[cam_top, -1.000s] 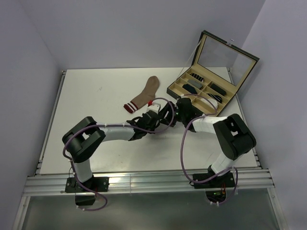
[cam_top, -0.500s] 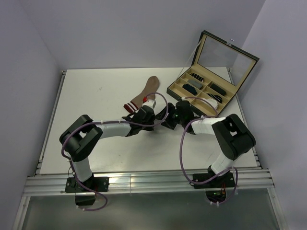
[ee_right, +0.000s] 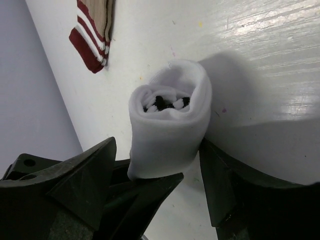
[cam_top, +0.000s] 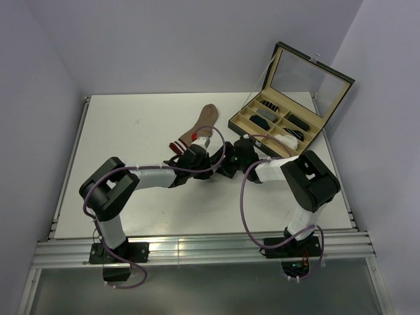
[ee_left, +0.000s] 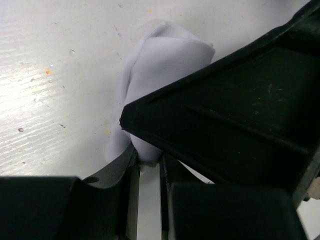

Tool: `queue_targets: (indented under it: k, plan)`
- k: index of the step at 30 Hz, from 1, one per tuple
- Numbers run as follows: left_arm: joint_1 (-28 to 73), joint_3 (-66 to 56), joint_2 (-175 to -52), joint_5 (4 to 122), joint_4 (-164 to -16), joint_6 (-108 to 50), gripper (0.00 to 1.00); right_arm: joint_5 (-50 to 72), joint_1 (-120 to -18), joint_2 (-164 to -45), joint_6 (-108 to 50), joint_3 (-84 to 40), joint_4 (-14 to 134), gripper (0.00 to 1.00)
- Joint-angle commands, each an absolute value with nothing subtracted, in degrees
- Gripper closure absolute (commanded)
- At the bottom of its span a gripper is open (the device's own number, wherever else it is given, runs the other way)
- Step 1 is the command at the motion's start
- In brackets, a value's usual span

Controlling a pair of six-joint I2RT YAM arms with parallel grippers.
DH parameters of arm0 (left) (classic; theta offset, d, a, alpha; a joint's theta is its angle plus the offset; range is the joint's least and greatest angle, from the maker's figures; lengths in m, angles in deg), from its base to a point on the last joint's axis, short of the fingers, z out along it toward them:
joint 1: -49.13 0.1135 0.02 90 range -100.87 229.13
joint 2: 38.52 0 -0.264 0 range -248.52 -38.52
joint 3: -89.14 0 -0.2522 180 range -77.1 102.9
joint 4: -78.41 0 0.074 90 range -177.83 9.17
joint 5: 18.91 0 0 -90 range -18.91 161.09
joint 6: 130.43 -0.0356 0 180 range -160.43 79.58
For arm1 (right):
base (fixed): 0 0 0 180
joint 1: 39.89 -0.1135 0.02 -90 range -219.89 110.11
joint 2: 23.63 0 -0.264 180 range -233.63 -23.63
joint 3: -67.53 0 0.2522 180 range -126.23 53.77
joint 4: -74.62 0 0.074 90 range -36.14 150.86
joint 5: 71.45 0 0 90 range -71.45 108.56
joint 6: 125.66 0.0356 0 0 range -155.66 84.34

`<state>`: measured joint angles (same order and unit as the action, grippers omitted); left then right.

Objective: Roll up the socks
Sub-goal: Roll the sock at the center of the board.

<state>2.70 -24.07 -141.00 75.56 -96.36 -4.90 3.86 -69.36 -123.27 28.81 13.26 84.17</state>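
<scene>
- Near the middle of the table (cam_top: 131, 131), a little toward its right edge, the white sock (ee_right: 170, 120) sits wound into a fat roll. Dark stripes show tucked inside the coil at its open end.
- The left hand (ee_left: 147, 170) pinches a fold of that roll at its lower edge, fingers nearly together on the cloth. I judge that it pins the loose end so the coil cannot spring open.
- The right hand (ee_right: 159, 145) stands spread around the roll, one finger on each side. One finger looks to touch the cloth and the other stands just clear. It seems placed as a cradle, either to let go or to take a fresh hold, and I cannot tell which.
- The tan sock (cam_top: 202, 123) lies flat and unrolled toward the far edge, just beyond the two hands, with its striped cuff nearest them. It looks untouched, but most of the job is done.
- The box (cam_top: 308, 73) stands open at the far right corner, near the right hand, with small dark rolls in its compartments.
- The left arm (cam_top: 151, 177) reaches low from the near left corner, its elbow out toward the left edge and its forearm running right.
- The right arm (cam_top: 282, 172) folds sharply, its elbow toward the right edge and its forearm pointing left. The two wrists meet nose to nose at the roll.
</scene>
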Motion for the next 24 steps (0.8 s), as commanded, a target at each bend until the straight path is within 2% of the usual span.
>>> queue_targets:
  k: [1,4,11,24]
  plan:
    - [3.1,-27.3,-141.2,69.1,-92.8,-1.8,1.0,5.6,-70.2,-124.7,28.5,11.4,84.5,0.26]
    - [3.9,-28.3,-141.2,66.3,-94.7,-0.2,1.0,5.7,-70.4,-125.0,28.0,11.0,84.1,0.27]
    - [5.6,-30.3,-141.7,61.3,-97.8,3.0,1.0,5.3,-70.7,-125.6,26.8,10.7,84.4,0.39]
    - [7.9,-33.8,-143.7,52.2,-105.1,9.9,1.0,4.2,-71.5,-127.5,25.0,9.1,84.5,0.41]
